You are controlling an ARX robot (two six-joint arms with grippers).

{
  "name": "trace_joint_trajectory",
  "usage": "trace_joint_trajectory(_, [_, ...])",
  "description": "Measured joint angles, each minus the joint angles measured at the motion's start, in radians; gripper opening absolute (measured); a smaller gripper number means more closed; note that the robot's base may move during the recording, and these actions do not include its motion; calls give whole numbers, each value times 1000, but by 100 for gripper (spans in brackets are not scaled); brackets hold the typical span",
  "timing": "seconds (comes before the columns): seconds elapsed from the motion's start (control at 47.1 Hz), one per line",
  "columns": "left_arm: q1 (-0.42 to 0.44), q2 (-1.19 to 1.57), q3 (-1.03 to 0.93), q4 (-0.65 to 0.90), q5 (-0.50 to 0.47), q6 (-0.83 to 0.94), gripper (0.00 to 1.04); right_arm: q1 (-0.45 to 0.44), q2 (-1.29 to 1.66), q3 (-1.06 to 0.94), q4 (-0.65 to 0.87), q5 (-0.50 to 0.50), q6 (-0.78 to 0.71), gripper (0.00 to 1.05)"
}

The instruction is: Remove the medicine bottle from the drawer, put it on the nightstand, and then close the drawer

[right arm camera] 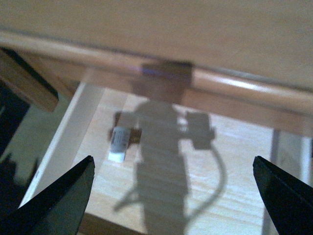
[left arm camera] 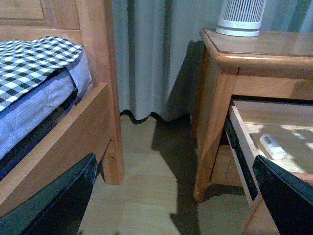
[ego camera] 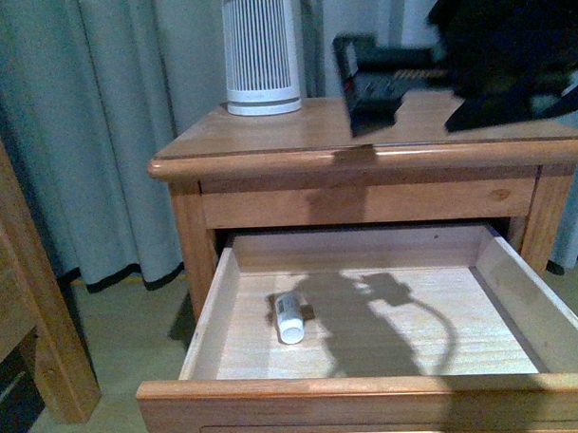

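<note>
The medicine bottle [ego camera: 289, 318] lies on its side in the left part of the open drawer [ego camera: 209, 314], on the pale wood floor. It also shows in the right wrist view [right arm camera: 119, 143] and the left wrist view [left arm camera: 272, 146]. My right gripper [right arm camera: 171, 205] is open and empty. It hovers above the front edge of the nightstand [ego camera: 267, 132] top and the drawer, and shows dark at the upper right of the front view [ego camera: 427, 102]. My left gripper [left arm camera: 171, 205] is open and empty, well above the floor to the left of the nightstand [left arm camera: 215, 107].
A tall white ribbed device [ego camera: 260, 48] stands at the back left of the nightstand top. A bed with a checked cover [left arm camera: 34, 63] and its wooden frame post [ego camera: 25, 283] stand to the left. Grey curtains [ego camera: 105, 109] hang behind.
</note>
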Motion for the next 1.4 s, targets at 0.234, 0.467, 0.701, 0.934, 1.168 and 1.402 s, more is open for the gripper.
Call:
trace_joint_trajectory(0.234, [0, 0, 0, 0, 0, 0, 98, 87, 200, 88, -50, 68, 15, 98])
trace_joint_trajectory(0.467, [0, 0, 0, 0, 0, 0, 98, 143, 331, 146, 1, 121, -10, 98])
trace_joint_trajectory(0.701, [0, 0, 0, 0, 0, 0, 98, 170, 484, 210, 32, 118, -19, 98])
trace_joint_trajectory(0.934, [0, 0, 0, 0, 0, 0, 98, 180, 556, 265, 57, 105, 30, 98])
trace_joint_trajectory(1.168, [0, 0, 0, 0, 0, 0, 98, 166, 589, 272, 95, 95, 69, 98])
trace_joint_trajectory(1.402, [0, 0, 0, 0, 0, 0, 98, 145, 628, 282, 111, 76, 82, 98])
